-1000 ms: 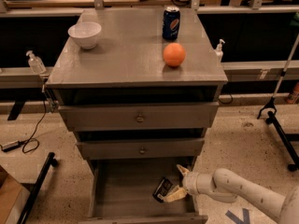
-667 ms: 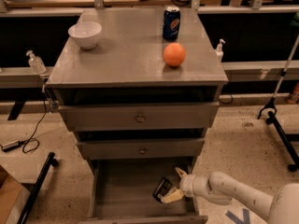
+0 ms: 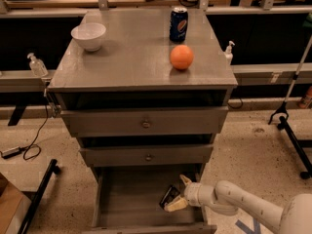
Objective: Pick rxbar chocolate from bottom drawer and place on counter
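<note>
Viewing the cabinet from the front and above, I read the counter (image 3: 131, 72) as the largest surface. Its front edge and its whole middle and left-front area are bare.

The bottom drawer (image 3: 122, 199) stands open below it, with the grey floor bare across the left and centre. The two upper drawers (image 3: 145, 123), each with a round knob, overhang the rear of this tray and limit the room above it there.

The white robot arm (image 3: 253, 211) enters from the lower right and crosses the drawer's right wall. A black stand leg (image 3: 292, 135) on the floor to the right is well apart from the arm.

On the counter:
- a white bowl (image 3: 88, 35) sits near the back-left corner;
- an orange (image 3: 181, 57) rests right of centre;
- a Pepsi can (image 3: 179, 24) stands upright just behind the orange, apart from it.

The gripper (image 3: 178, 194) is inside the bottom drawer, near its right wall. Its fingers (image 3: 185, 180) stand apart, one toward the rear and one toward the front. The rxbar chocolate (image 3: 168, 197), a dark wrapper tilted on the drawer floor right of centre, has its right end between them. I cannot tell whether either finger touches it.
</note>
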